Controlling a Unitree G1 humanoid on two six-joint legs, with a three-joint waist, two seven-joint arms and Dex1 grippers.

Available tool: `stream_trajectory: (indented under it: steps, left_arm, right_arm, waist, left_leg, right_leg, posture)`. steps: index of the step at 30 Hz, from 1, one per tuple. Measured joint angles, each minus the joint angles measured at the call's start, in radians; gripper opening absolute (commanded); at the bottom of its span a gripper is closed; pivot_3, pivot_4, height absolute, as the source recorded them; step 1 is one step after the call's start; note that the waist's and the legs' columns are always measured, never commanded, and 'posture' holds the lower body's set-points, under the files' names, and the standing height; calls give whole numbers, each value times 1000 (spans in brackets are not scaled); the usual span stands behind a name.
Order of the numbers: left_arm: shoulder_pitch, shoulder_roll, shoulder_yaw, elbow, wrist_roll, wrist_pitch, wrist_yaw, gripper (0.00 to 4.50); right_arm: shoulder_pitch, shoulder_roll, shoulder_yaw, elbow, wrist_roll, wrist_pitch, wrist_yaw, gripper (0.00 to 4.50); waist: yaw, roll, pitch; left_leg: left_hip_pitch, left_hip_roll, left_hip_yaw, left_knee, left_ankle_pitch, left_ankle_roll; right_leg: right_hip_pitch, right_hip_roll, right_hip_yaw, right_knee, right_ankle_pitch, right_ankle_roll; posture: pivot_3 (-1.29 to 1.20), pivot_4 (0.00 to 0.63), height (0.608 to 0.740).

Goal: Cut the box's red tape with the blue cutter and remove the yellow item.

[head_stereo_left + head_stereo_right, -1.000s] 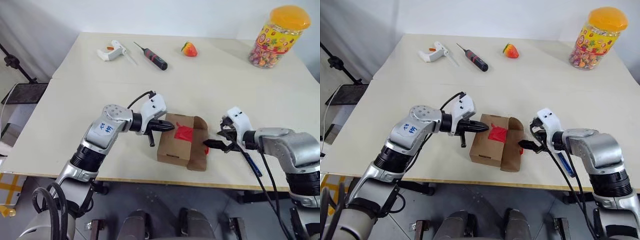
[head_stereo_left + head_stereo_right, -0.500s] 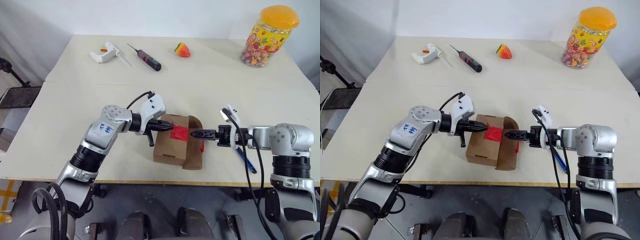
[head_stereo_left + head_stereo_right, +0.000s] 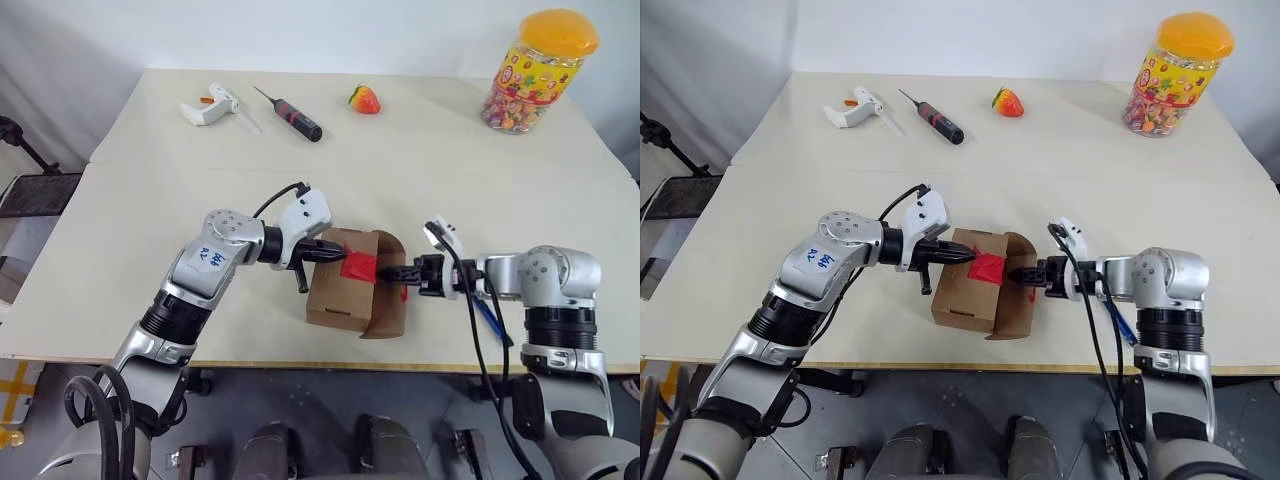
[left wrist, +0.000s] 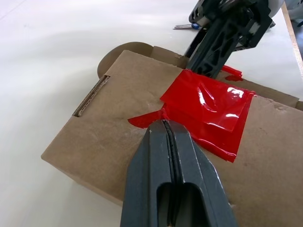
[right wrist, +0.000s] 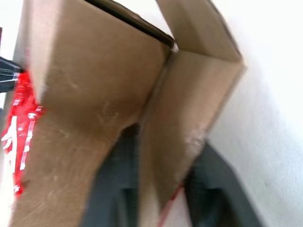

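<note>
Head views: box (image 3: 345, 290) sits near the tabletop (image 3: 400, 160) front edge, brown cardboard, right end flap hanging open. Crumpled red tape (image 3: 360, 265) on top. Box inside hidden, yellow item not visible. Blue cutter (image 3: 490, 318) lies on the tabletop behind the right forearm, partly covered. Left pincer (image 3: 338, 254) pressed together, tip on the box top beside the tape. Right pincer (image 3: 392, 273) at the open flap. Glue gun (image 3: 212, 103), screwdriver (image 3: 292, 115), strawberry toy (image 3: 365, 99), candy jar (image 3: 535, 72) far back.

Left wrist view: fingers together, resting on cardboard just short of the glossy wrinkled tape.

Right wrist view: blurry; dark fingers (image 5: 116, 184) straddle the flap edge, closing on it.
</note>
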Motion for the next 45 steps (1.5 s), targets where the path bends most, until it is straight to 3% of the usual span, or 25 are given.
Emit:
stream_trajectory:
  steps: [8,16,21,24,26,31,39,45]
  left_arm:
    - [1,0,11,1,1,-32,6,0]
    - [25,-31,15,16,2,-55,42,0]
    - [27,-39,17,22,2,-63,46,0]
    - [27,-43,19,26,2,-65,49,0]
    - [27,-51,22,32,2,-68,53,0]
    - [27,-70,21,36,3,-72,60,0]
    - [28,-66,21,26,4,-61,55,0]
    - [37,-36,22,-10,4,-34,51,0]
  right_arm:
    - [-59,-71,-20,-97,205,30,-247,65]
    - [-202,-304,58,-136,781,30,-705,65]
    - [-184,-416,213,-139,1192,-90,-1002,65]
    - [-137,-462,264,-193,1289,-188,-1078,65]
    - [-86,-462,275,-262,1161,-231,-1003,65]
    - [-1,-458,284,-164,865,-283,-739,1714]
    - [-51,-395,293,117,564,-291,-364,4469]
    - [-116,-367,340,271,390,-295,-52,4469]
  waist:
    - [6,2,1]
    - [3,4,3]
    - [8,4,3]
    - [8,4,3]
    - [12,4,2]
    - [28,4,2]
    - [27,4,2]
    - [24,4,2]
  left_leg:
    - [-2,-2,-1,0,0,0]
    - [-1,-1,-1,0,0,0]
    - [-2,-1,-1,0,0,1]
    - [-2,-1,-1,0,0,1]
    - [-2,-1,0,0,0,1]
    - [-3,-1,0,1,0,3]
    - [-3,-1,0,1,0,3]
    - [-3,-1,0,1,0,3]
  right_leg:
    - [-1,-2,0,0,0,0]
    - [-1,-2,-1,-1,0,0]
    - [-1,-2,-1,-1,0,0]
    - [0,-2,-2,-2,0,0]
    - [0,-2,-1,-3,0,0]
    - [0,-2,-1,-3,1,1]
    - [0,-2,-1,-3,1,1]
    - [0,-2,-1,-3,1,1]
  posture:
    - [0,150,740]
    - [0,150,740]
    - [0,150,740]
    - [0,150,740]
    - [0,150,740]
    - [0,150,740]
    - [0,150,740]
    - [0,150,740]
